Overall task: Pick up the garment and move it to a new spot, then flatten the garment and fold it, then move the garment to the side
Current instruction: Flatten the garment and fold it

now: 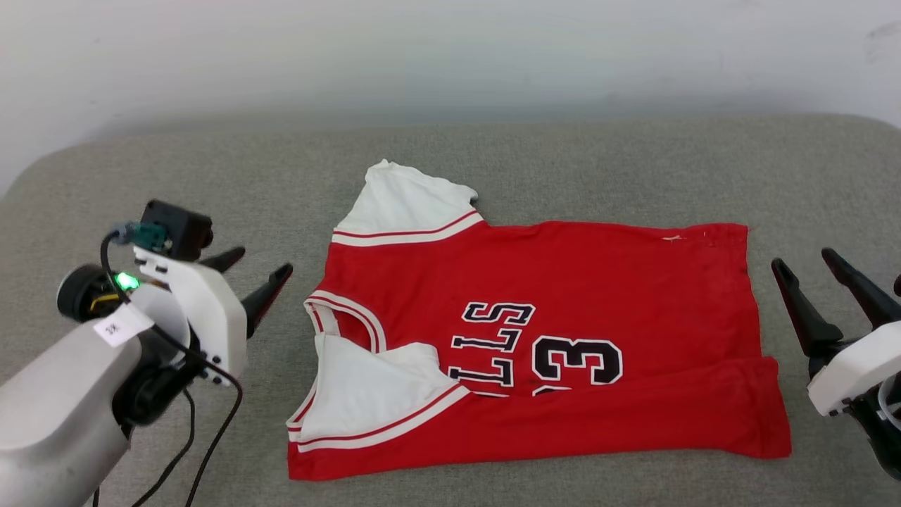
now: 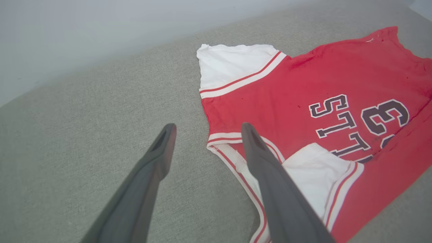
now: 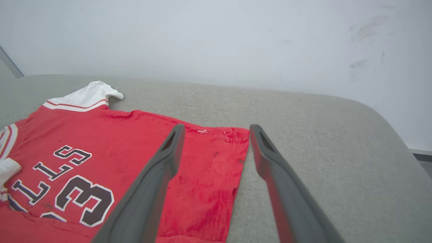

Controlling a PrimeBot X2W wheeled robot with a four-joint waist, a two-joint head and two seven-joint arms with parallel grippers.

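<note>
Red knit garment (image 1: 563,282), folded oblong; grey woven cushion (image 1: 563,162)

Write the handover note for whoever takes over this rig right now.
Left gripper: open, empty, beside the collar end.
Right gripper: open, empty, beside the hem end.
Red jersey-style T-shirt with white sleeves: flat on the grey padded surface, near long edge and near sleeve folded over the front.
Done: laid out, first lengthwise fold.
Left: far side and sleeve to fold, then move aside.
</note>
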